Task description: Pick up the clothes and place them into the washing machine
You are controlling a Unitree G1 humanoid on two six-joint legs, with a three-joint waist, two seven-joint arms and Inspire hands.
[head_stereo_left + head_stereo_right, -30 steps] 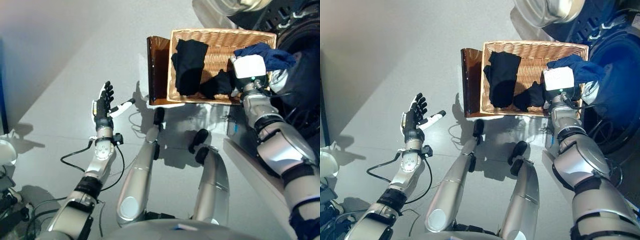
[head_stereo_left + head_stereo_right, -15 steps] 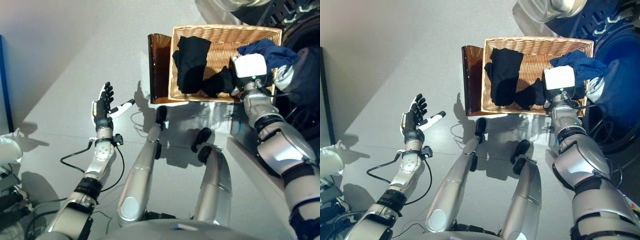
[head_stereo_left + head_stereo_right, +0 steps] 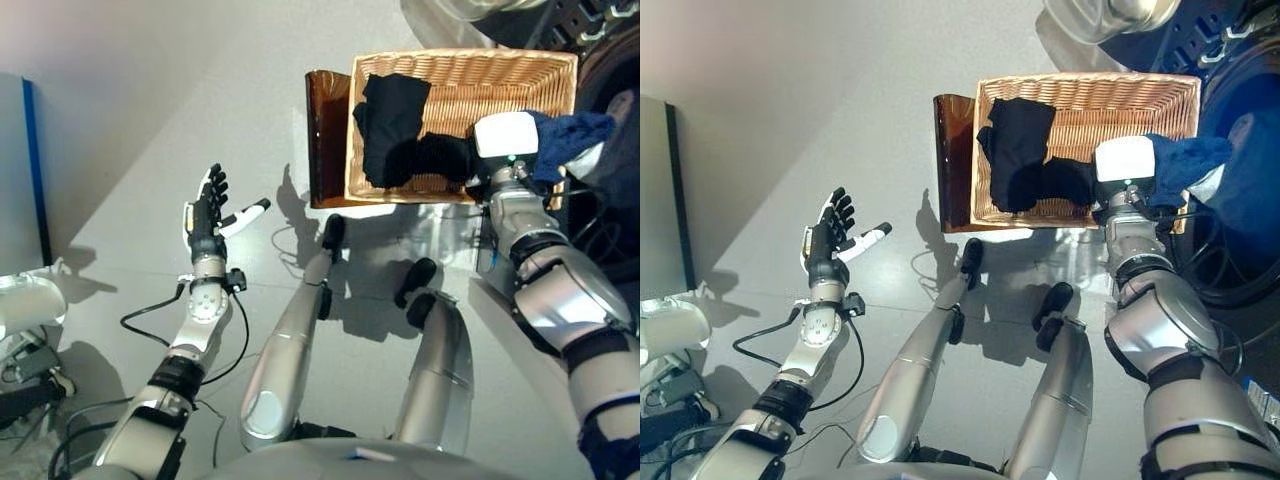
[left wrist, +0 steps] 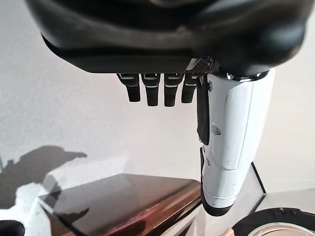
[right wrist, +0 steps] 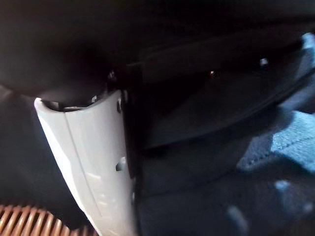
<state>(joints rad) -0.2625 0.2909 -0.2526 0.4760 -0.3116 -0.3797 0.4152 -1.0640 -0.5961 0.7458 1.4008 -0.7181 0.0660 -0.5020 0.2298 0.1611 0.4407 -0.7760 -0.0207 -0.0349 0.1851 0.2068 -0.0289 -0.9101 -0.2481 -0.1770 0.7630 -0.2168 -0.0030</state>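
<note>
A wicker basket [image 3: 460, 62] stands on the grey floor with black clothes [image 3: 392, 115] lying in its left half. At the basket's right edge my right hand [image 3: 508, 138] is closing on a black cloth; beside it a dark blue cloth [image 3: 572, 133] trails to the right toward the dark round mouth of the washing machine [image 3: 1250, 190]. In the right wrist view the white thumb [image 5: 88, 157] presses against the black cloth [image 5: 236, 187]; the fingers are hidden. My left hand [image 3: 207, 215] hovers open over the bare floor far to the left, holding nothing.
A brown panel [image 3: 325, 140] stands against the basket's left side. The machine's open door [image 3: 1110, 15] shows at the top. A grey cabinet with a blue edge [image 3: 20, 180] and a white object [image 3: 25, 305] sit at the far left.
The whole picture has shifted, so the camera moved. The blue cloth has come off the basket's right corner and now lies past its right edge beside my right hand. The left hand is unchanged.
</note>
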